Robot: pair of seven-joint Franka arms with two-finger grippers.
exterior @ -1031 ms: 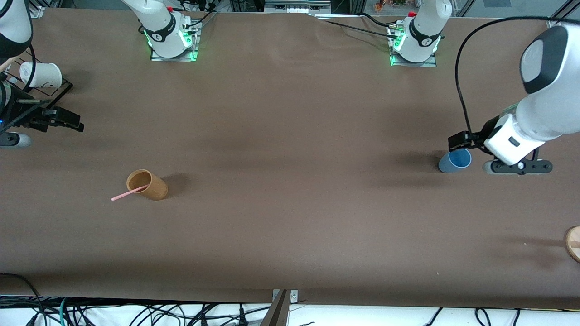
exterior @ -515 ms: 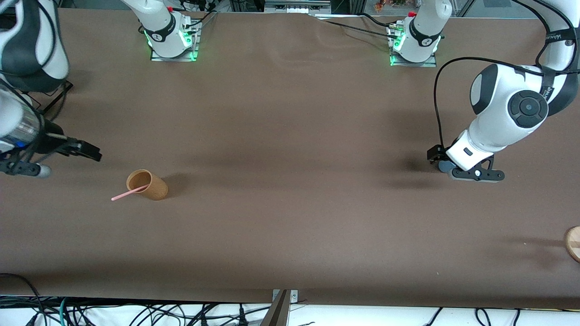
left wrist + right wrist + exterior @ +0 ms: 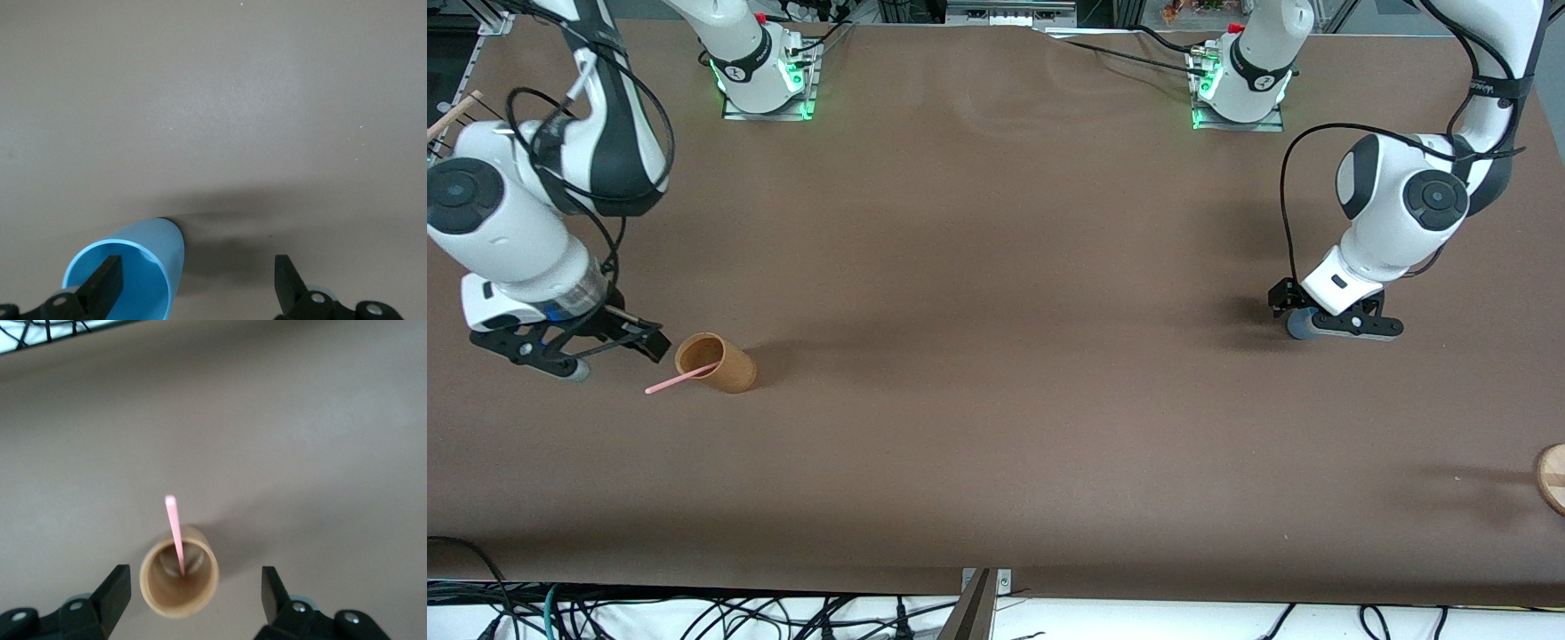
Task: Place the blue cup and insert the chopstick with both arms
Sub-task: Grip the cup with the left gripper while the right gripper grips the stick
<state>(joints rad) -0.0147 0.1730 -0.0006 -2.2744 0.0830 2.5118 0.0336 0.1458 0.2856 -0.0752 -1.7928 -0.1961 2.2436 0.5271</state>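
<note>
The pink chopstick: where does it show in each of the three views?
Front view: the chopstick leans out of the orange-brown cup, toward the right arm's end of the table.
Right wrist view: it stands in that same cup, the shared landmark.
Left wrist view: not in it.

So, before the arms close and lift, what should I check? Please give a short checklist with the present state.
1. Left hand open: ok.
2. Blue cup upright: ok.
3. Cup wall between left fingers: not yet, one finger is still above the rim.
4. Right hand open: ok.
5. Chopstick free to take: ok, it leans out of the brown cup.
6. Right hand lined up on chopstick: roughly ok.
</note>
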